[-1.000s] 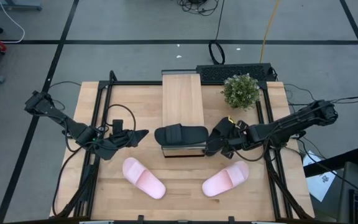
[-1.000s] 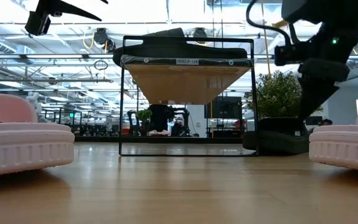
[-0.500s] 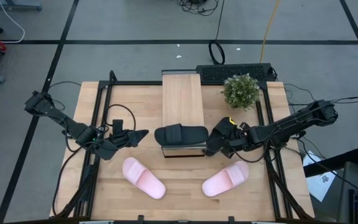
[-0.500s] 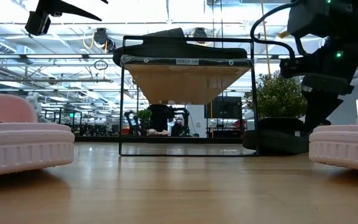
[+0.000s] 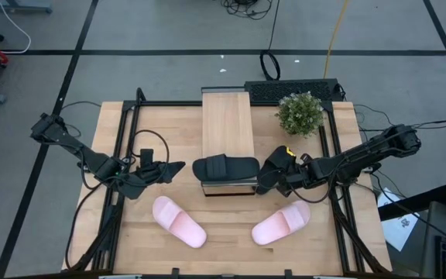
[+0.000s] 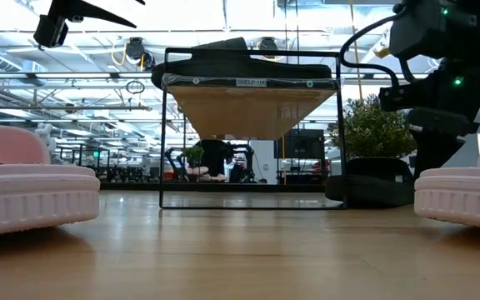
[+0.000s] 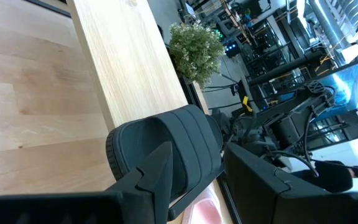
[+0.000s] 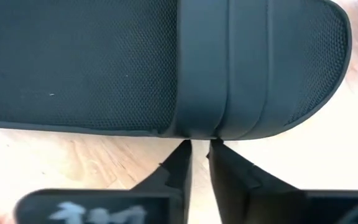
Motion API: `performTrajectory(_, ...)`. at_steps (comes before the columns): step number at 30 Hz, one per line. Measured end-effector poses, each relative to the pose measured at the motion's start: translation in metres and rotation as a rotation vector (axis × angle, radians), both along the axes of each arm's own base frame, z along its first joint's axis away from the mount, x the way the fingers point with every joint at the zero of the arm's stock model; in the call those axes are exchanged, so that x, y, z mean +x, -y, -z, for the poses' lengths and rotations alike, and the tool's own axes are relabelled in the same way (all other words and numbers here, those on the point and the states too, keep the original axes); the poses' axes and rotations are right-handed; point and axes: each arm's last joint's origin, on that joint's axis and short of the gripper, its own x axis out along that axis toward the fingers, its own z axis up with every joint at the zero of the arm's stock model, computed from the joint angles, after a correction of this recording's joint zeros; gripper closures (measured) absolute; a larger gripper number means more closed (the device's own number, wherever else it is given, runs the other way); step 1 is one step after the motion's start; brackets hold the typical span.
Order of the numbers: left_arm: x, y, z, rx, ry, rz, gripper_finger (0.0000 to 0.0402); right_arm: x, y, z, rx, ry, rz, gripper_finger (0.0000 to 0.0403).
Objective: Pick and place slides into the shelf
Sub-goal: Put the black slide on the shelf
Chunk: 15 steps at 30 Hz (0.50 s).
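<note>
Four slide sandals show: two matte black, two pale pink.

One matte black slide lies across the near end of the long light-wood shelf with a dark metal frame. The second black slide sits on the tabletop just right of the shelf, under the right gripper, whose fingers nearly meet at its strap edge. Two pink slides lie nearer than the shelf. The left gripper hovers left of the shelf, jaws apart, empty.

My table fills mid-frame in the high view. On it, the shelf stands at centre, a plant upper right, two pink slides lower down, and a black slide right of the shelf. Another black slide lies across the shelf's near end.
</note>
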Motion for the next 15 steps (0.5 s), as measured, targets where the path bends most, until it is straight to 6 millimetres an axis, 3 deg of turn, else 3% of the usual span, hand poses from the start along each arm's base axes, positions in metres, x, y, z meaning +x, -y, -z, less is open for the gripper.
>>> performTrajectory(4,0.0,0.0,0.0,0.0,0.0,0.0,0.0261,0.0007,-0.0001,-0.0001,-0.001,0.006,-0.005,0.0399)
performTrajectory(15,0.0,0.0,0.0,0.0,0.0,0.0,0.0261,0.0016,-0.0008,-0.0001,0.022,0.02,0.014,0.0394)
